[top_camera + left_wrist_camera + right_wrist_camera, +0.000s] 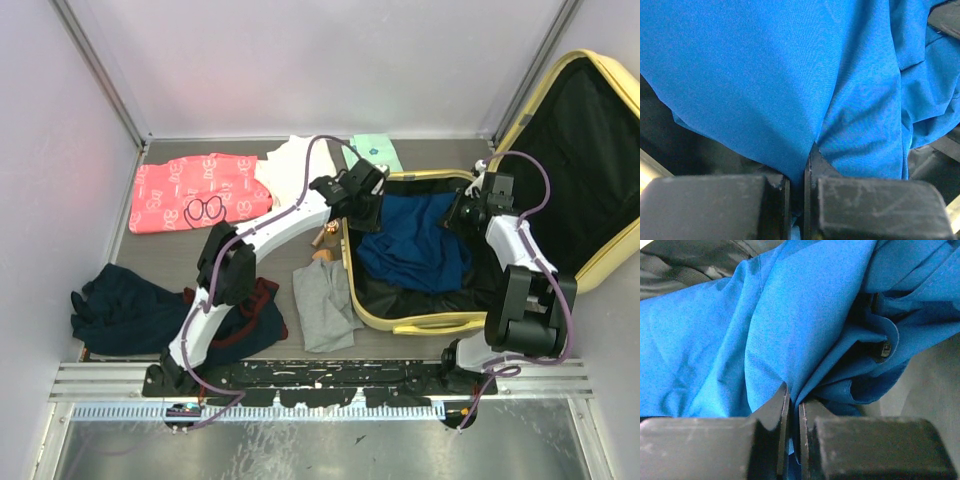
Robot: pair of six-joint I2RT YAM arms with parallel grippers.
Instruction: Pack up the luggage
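Left gripper (796, 195) and right gripper (794, 435) were each clamped shut on a fold of the blue shirt (415, 240). Judged best practice: lower both ends level, spread the cloth flat on the black lining, and release only once all of it sits inside the rim. The luggage (420, 322) lay open directly beneath both grippers, lid raised to the right, shirt draped in its base

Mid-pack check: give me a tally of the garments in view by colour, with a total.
Blue garment, in the luggage: 1
Pink garment: 1
White garment: 1
Mint green garment: 1
Grey garment: 1
Dark navy garments: 2
Total: 7
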